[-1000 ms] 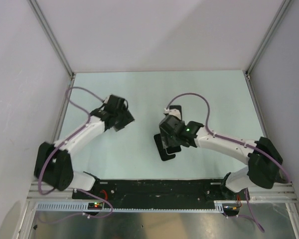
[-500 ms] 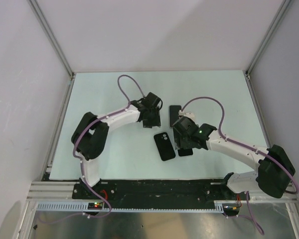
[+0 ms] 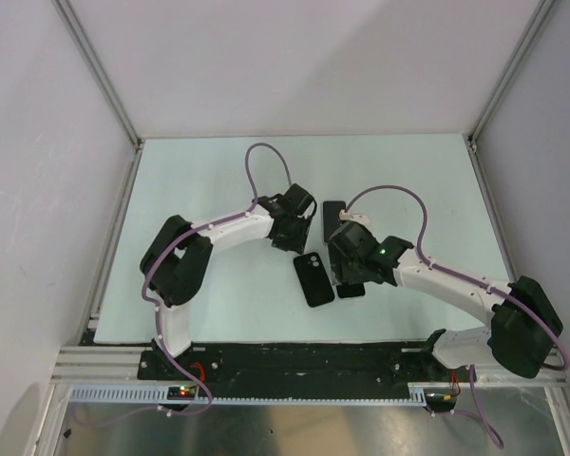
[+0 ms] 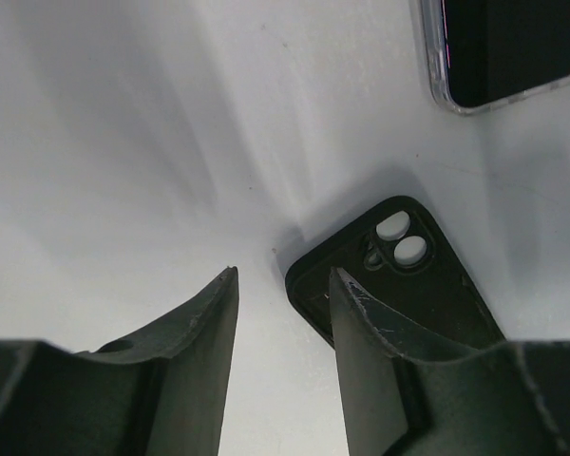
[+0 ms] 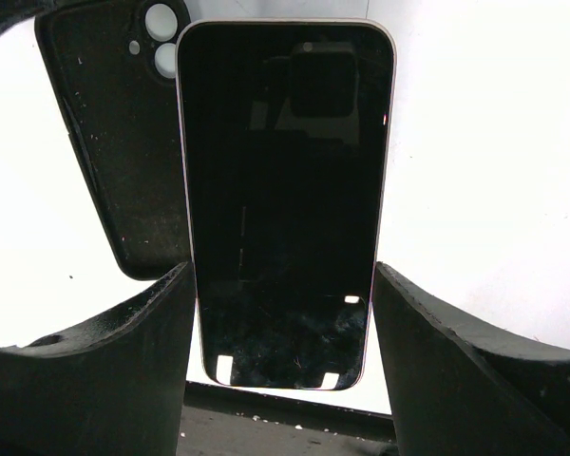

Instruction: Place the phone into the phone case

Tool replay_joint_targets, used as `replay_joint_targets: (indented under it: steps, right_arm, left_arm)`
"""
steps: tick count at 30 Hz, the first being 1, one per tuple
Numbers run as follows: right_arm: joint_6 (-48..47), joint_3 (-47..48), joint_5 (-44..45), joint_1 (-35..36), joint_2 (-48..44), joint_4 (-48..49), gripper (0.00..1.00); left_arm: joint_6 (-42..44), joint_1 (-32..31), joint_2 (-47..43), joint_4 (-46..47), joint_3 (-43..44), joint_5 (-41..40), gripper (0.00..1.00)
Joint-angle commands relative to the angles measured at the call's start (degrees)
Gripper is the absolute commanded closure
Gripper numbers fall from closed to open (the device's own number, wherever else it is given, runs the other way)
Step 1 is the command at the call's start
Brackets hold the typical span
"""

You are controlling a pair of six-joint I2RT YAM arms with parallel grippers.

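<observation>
Now both arms crowd the middle of the pale green table (image 3: 209,171).
Half a second ago the left claw (image 3: 292,231) sat a little farther off; it hangs released right at the flat black rubber phone case (image 3: 313,279). The right claw (image 3: 347,271) holds the black glass phone (image 5: 283,199) up just beside the case, so loading comes next.

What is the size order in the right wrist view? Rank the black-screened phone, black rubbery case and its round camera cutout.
1. Black-screened phone, largest.
2. Black rubbery case; partly hidden behind the phone, so unsure.
3. Round camera cutout, smallest.
</observation>
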Motion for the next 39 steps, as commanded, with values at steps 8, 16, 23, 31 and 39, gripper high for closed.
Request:
replay_joint_targets:
  steps: [8, 16, 23, 31, 39]
  right_arm:
    - [-1.15, 0.43, -0.88, -0.64, -0.69, 3.20, 0.64]
    - [-1.43, 0.42, -1.39, -0.87, -0.83, 3.62, 0.64]
    - [-3.31, 0.52, -3.34, -0.39, -0.86, 5.61, 0.63]
    - [-8.95, 2.86, -6.20, 3.93, 3.42, 9.46, 0.63]
    - [-14.01, 7.84, -8.58, 10.22, 10.91, 12.01, 0.63]
  left_arm:
    - [8.83, -1.95, 1.96, -1.19, 0.89, 2.70, 0.55]
    - [7.35, -2.22, 3.52, -1.18, 0.71, 3.65, 0.66]
    - [3.51, -2.22, -2.20, -1.32, -4.79, -1.94, 0.95]
    - [0.49, -2.01, -10.65, -3.06, -13.47, -6.53, 1.00]
    - [-0.52, -0.57, -16.87, -5.48, -17.31, -6.82, 1.00]
